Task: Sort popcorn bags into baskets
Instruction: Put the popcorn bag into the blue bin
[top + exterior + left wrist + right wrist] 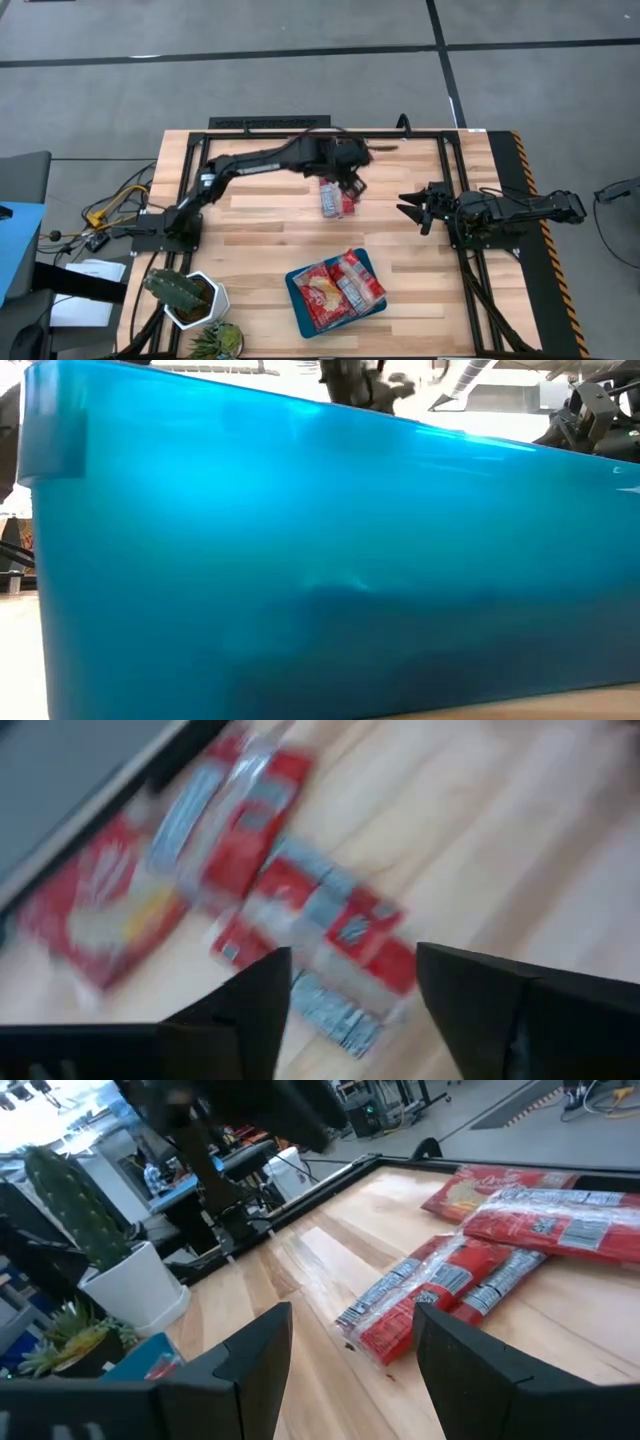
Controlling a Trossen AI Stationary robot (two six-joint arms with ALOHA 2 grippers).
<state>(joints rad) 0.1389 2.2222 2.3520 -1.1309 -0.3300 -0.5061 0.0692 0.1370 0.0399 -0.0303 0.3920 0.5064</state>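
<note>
A few red popcorn packets (335, 198) lie flat on the wooden table at its far middle. In the left wrist view (300, 910) they show as narrow ones with silver marks and a wider one with a yellow picture (100, 910). My left gripper (352, 183) is open just above them, and its fingers (350, 970) hold nothing. My right gripper (412, 208) is open and empty to the right of the packets, which also show in its wrist view (460, 1280). The teal tray (297, 305) near the front edge holds several red packets (337, 290).
A white pot with a cactus (185, 295) and a small green plant (215, 340) stand at the table's front left. The tray's teal wall (320, 560) fills the low view. A black frame (300, 125) runs along the far edge.
</note>
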